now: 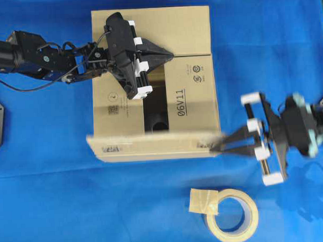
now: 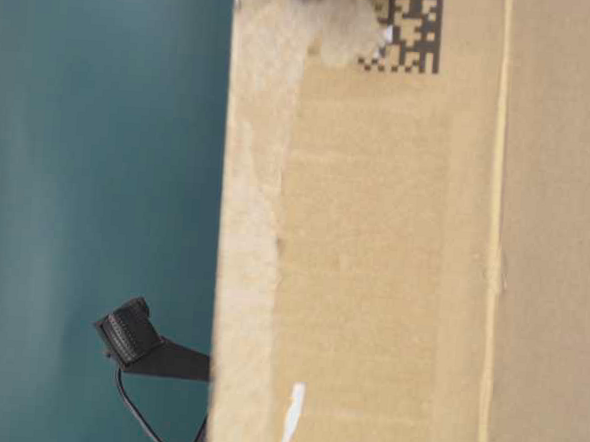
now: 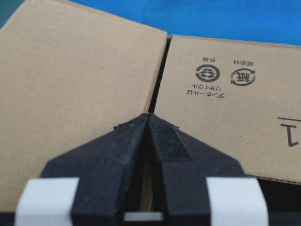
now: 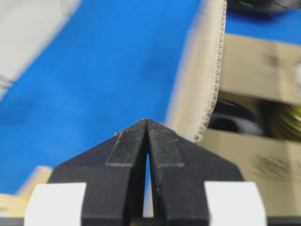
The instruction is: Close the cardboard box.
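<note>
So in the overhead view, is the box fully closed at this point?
No: the cardboard box shows a dark open gap in the middle of its top, between the folded flaps.

Tape roll [image 1: 231, 215] on blue cloth [image 1: 276, 53]

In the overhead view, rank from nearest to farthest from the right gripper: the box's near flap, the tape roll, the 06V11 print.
From the right gripper:
1. Near flap of the cardboard box: at its fingertips, to their left.
2. Tape roll: below, on the blue cloth.
3. 06V11 print: up-left, on the right flap.
</note>
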### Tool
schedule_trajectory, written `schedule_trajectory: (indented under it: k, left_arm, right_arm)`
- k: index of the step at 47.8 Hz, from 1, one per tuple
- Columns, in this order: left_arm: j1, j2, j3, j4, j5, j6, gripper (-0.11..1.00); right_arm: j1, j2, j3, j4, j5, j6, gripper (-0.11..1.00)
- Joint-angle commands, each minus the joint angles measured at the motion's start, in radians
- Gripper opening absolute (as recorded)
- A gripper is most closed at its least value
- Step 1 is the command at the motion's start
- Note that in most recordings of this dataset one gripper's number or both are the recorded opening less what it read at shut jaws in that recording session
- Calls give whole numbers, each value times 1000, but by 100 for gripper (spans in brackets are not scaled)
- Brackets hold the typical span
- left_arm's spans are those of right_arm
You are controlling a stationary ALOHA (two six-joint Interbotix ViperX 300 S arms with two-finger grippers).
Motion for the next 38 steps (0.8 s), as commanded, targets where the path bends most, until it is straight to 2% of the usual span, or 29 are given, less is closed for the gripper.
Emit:
schedule_trajectory:
  k: [1,11,24,38]
  left_arm:
    - [0,-20,-3,-2,-3,-2,0]
    - [-2,-20,-3,-2,-3,-2,0]
    - [-2,-20,-6,-2,-3,-2,0]
    - [-8,-48,-9,-2,6,-3,0]
  right_arm:
    - [-63,-18,-8,14,29,3,0]
    - [-137,28,-12,35,87,5,0]
    - [-141,123,-17,80,86,6,0]
    - [-141,132,-23,84,84,6,0]
